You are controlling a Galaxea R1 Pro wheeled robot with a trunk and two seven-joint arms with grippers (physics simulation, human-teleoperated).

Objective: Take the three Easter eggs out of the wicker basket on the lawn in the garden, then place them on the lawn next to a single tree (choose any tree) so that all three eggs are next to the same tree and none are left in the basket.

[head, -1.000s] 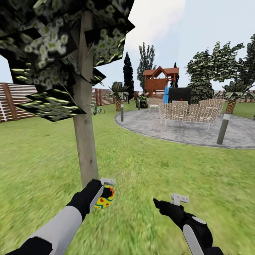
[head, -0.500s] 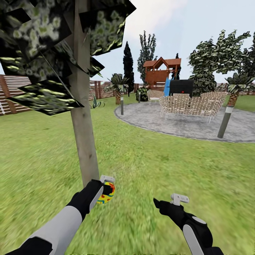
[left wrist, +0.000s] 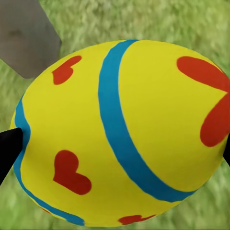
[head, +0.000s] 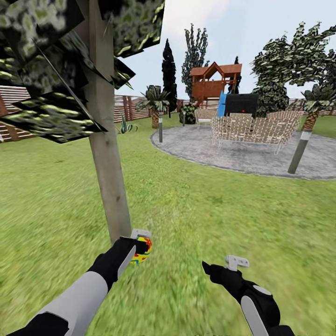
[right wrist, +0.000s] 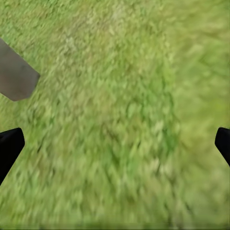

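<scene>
My left gripper [head: 140,246] is shut on a yellow Easter egg [head: 142,250] with a blue band and red hearts, held above the lawn [head: 200,219] just right of the tree [head: 108,172] trunk's base. That egg [left wrist: 120,134] spans the space between the dark fingertips in the left wrist view, with the grey trunk base [left wrist: 26,38] behind it. Further right, my right gripper [head: 219,266] hangs open over bare grass [right wrist: 115,124] with nothing between its fingers. The wicker basket is out of view.
A grey paved round patio [head: 242,156] with pale woven seats [head: 254,129] lies ahead to the right, with short bollard posts [head: 298,151] at its edge. A wooden playset [head: 215,84], palms and a slat fence [head: 18,116] stand at the back. Dark leaves [head: 51,74] hang overhead at left.
The whole view has shifted as the camera moved closer to the tree and turned a little. Both arms keep their pose, and the egg stays in the left gripper.
</scene>
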